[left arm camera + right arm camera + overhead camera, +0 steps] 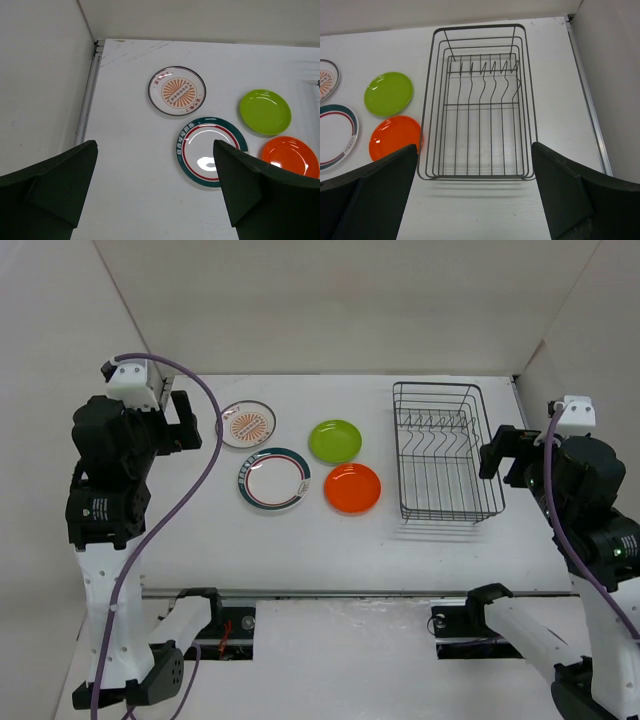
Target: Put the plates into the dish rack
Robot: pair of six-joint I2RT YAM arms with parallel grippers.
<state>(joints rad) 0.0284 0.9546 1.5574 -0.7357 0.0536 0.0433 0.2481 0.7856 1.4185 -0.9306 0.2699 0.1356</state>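
Note:
Four plates lie flat on the white table. The small white plate with orange centre is far left. The green-and-red rimmed plate lies nearer. The lime green plate and the orange plate lie beside the dark wire dish rack, which holds nothing. My left gripper is open, raised left of the plates. My right gripper is open, raised right of the rack.
White walls close the table at the back, left and right. The rack's upright slot wires stand at its far end. The arm bases sit at the near edge. A purple cable hangs from the left arm.

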